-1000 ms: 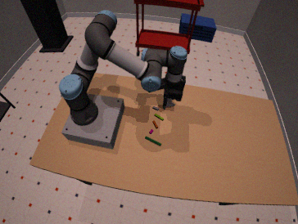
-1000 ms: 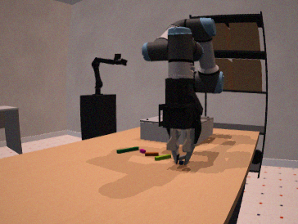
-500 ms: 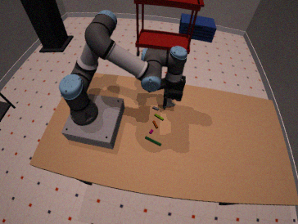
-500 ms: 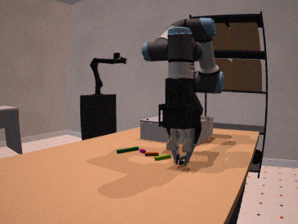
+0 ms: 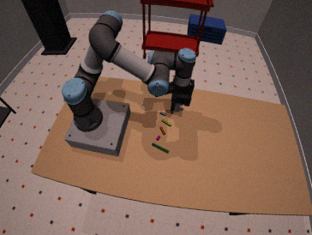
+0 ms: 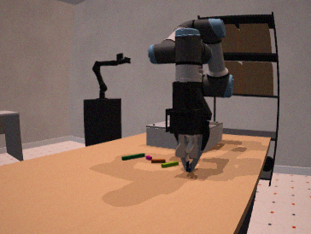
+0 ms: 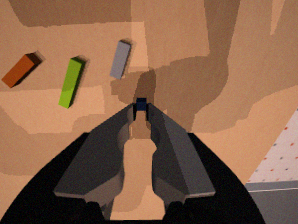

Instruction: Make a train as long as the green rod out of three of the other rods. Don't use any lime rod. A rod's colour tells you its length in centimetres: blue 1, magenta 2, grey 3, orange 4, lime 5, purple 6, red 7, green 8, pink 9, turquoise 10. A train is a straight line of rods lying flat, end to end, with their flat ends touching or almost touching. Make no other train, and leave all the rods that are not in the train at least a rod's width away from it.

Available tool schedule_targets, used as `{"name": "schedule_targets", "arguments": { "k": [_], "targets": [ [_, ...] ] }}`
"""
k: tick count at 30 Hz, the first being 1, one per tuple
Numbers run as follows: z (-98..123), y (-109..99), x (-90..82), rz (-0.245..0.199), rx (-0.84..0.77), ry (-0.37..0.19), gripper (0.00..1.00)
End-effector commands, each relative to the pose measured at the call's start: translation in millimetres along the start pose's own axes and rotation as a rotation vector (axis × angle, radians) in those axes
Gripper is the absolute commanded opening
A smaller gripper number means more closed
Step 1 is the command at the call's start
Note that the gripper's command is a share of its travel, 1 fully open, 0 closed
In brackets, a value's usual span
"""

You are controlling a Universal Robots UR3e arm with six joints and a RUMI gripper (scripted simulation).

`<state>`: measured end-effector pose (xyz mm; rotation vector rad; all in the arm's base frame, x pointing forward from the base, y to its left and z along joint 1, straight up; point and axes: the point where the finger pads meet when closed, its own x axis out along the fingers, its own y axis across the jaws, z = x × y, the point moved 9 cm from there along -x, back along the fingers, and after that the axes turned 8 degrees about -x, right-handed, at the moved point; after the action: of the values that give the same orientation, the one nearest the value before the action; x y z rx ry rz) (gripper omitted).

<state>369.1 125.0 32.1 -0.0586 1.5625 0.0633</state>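
Observation:
My gripper point(image 7: 141, 104) is shut on a small blue rod point(image 7: 142, 104) down at the table top, seen also in the exterior view point(image 6: 188, 167) and the top view point(image 5: 173, 111). A grey rod point(image 7: 120, 59) lies just beyond the fingertips to the left. A lime rod point(image 7: 70, 82) and an orange rod point(image 7: 20, 69) lie further left. In the top view the grey rod point(image 5: 163, 114), lime rod point(image 5: 166, 123), orange rod point(image 5: 162, 129), magenta rod point(image 5: 158, 138) and green rod point(image 5: 160, 147) lie in a loose column in front of the arm.
The robot base point(image 5: 99, 128) stands on the brown mat to the left of the rods. A red shelf point(image 5: 173, 30) and a blue box point(image 5: 207, 28) stand behind the mat. The mat's right edge shows in the wrist view point(image 7: 275, 150).

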Motion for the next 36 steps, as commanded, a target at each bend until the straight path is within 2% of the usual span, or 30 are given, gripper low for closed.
{"name": "schedule_targets", "arguments": {
  "k": [1, 28, 36],
  "targets": [
    [0, 0, 0.0, -0.001, 0.0, -0.001, 0.0],
    [0, 0, -0.2, -0.001, 0.0, -0.001, 0.0],
    [1, 0, -14.6, -0.001, 0.0, -0.003, 0.0]
  ]
}}
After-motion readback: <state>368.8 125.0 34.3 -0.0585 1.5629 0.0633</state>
